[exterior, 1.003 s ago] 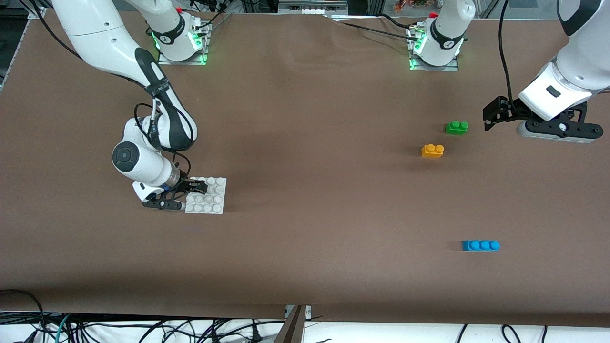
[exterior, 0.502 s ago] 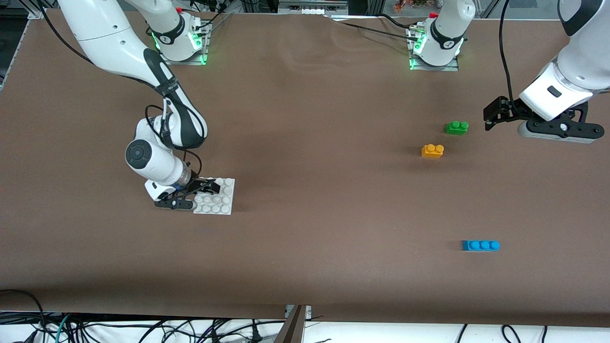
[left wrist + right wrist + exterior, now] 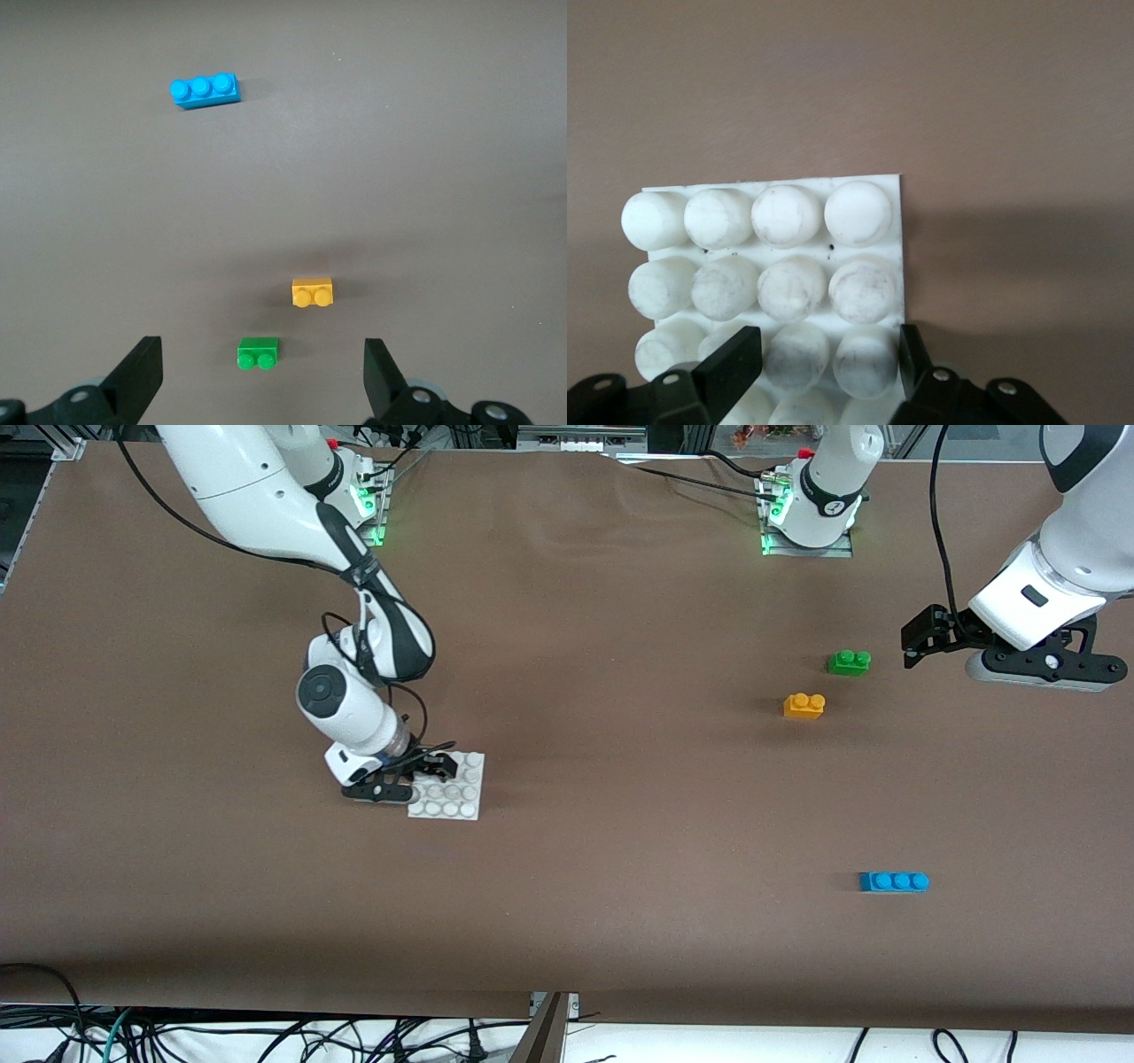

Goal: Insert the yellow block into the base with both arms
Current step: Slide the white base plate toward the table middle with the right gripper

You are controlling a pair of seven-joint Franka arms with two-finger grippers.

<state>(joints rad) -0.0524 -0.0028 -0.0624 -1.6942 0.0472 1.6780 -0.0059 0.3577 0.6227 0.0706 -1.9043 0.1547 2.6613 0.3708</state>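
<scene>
The yellow block (image 3: 803, 706) lies on the table toward the left arm's end, also in the left wrist view (image 3: 313, 292). The white studded base (image 3: 456, 793) is held at one edge by my right gripper (image 3: 423, 772), low at the table surface near the middle. In the right wrist view the fingers close around two studs at the edge of the base (image 3: 780, 239), with the gripper (image 3: 824, 350) shut on it. My left gripper (image 3: 912, 640) is open and empty, hovering beside the green brick (image 3: 849, 662); the left wrist view shows its jaws (image 3: 261, 376) wide apart.
The green two-stud brick (image 3: 259, 353) lies a little farther from the front camera than the yellow block. A blue three-stud brick (image 3: 894, 881) lies nearer the front camera, also in the left wrist view (image 3: 205, 89). The brown table (image 3: 620, 824) is bare between the base and the bricks.
My right gripper has carried the base toward the left arm's end of the table. The left arm and the bricks have stayed almost still.
</scene>
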